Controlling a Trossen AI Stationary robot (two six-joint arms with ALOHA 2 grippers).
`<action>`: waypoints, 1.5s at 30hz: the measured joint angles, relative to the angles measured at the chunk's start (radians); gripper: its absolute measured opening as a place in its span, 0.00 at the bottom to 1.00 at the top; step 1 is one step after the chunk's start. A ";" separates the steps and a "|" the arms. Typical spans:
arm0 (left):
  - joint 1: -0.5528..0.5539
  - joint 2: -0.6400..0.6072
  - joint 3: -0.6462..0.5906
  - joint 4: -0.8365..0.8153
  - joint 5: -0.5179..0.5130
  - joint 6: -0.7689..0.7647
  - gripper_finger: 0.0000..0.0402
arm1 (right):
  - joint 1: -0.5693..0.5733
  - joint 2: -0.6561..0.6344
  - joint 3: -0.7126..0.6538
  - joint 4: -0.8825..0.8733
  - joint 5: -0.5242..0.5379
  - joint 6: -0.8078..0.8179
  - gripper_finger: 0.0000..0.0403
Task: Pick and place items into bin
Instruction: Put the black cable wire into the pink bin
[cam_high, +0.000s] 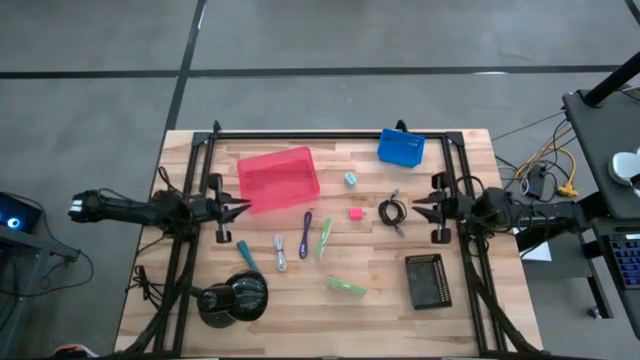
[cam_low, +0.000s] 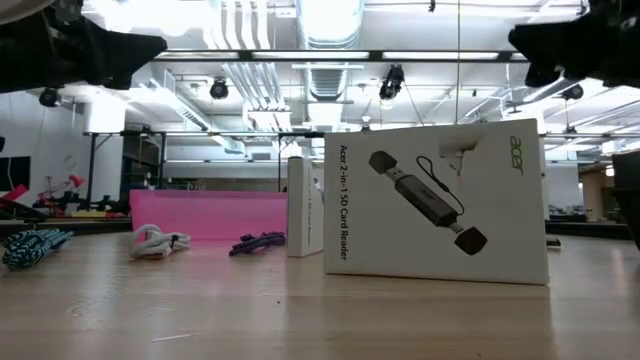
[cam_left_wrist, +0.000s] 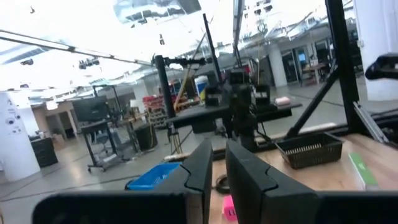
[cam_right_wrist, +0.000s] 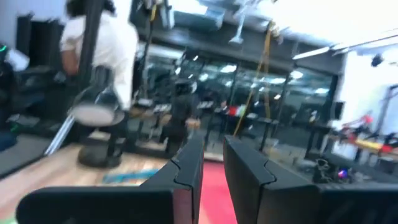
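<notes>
The high view shows the items scattered on the wooden table: a black coiled cable (cam_high: 391, 211), pink cube (cam_high: 355, 213), pale teal cube (cam_high: 350, 179), purple cord (cam_high: 306, 234), grey cord (cam_high: 280, 252), thin green-edged box (cam_high: 324, 238), teal cord (cam_high: 245, 254) and green packet (cam_high: 346, 286). A red bin (cam_high: 278, 180) sits left of centre and a blue bin (cam_high: 400, 148) at the far edge. My left gripper (cam_high: 247, 209) hovers shut beside the red bin's near left corner. My right gripper (cam_high: 413, 208) hovers shut just right of the cable. Neither touches anything.
A big black round object (cam_high: 232, 298) sits near the table's near left corner, a black tray (cam_high: 428, 280) near right. In the low view a white card-reader box (cam_low: 435, 205) stands close and blocks much of the sight. A black frame (cam_high: 330, 134) borders the table.
</notes>
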 joint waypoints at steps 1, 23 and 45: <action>0.000 0.009 0.000 0.002 0.000 0.000 0.08 | 0.000 0.004 0.000 0.016 0.024 -0.002 0.13; 0.000 0.186 0.000 0.227 0.000 0.054 0.08 | 0.000 0.403 0.372 -0.086 0.181 0.017 0.49; 0.000 0.185 0.000 0.228 0.000 0.054 0.08 | 0.000 0.933 0.897 -1.074 0.181 0.327 0.48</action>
